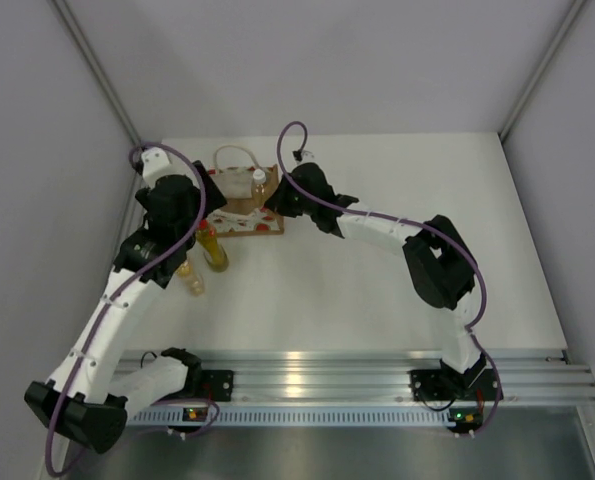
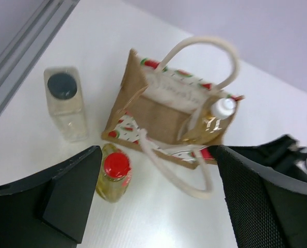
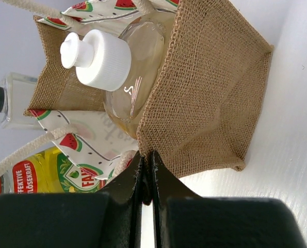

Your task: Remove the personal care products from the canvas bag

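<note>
From above, shows the canvas bag (image 1: 245,205) upright at the far left of the table (image 1: 377,300), a white-capped bottle (image 1: 260,180) inside; puts the right gripper (image 1: 276,208) at its right wall and the left gripper (image 1: 209,190) by its left side; finds a yellow-green bottle (image 1: 213,246) and an amber bottle (image 1: 191,276) standing out in front; from the left wrist, reveals fingers (image 2: 70,196) spread wide above the bag, with a dark-capped bottle (image 2: 65,103) beside it; from the right wrist, catches fingertips (image 3: 135,178) pressed together, pinching the bag's burlap edge
</note>
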You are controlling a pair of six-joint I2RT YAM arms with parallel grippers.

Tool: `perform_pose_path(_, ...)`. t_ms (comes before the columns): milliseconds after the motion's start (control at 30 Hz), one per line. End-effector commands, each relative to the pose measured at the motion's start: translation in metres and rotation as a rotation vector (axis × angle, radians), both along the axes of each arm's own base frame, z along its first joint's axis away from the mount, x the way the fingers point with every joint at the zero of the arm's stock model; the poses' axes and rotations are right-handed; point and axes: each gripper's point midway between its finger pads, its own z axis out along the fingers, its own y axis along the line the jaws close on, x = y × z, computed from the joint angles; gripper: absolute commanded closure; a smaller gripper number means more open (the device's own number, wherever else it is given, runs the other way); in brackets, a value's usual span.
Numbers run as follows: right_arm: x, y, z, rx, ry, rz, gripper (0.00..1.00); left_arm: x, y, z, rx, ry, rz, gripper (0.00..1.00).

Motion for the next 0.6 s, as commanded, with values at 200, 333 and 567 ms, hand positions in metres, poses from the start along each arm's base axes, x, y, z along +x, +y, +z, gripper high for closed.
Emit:
perform_pose_path(200,-0.007,-0.007,-0.034,-0.015,0.094,-0.008,1.0,0.056,-0.067,0.059,0.021,-0.037,-0.315,0.06)
perform_pose_path(333,-0.009,-0.008,-0.034,-0.011,0.094,-0.009,1.0,0.081,-0.099,0.031,0.052,0.065,-0.464,0.07)
perform_pose_path(567,-0.01,-0.017,-0.036,-0.007,0.097,-0.037,1.0,0.106,-0.114,-0.027,0.088,0.209,-0.518,0.13)
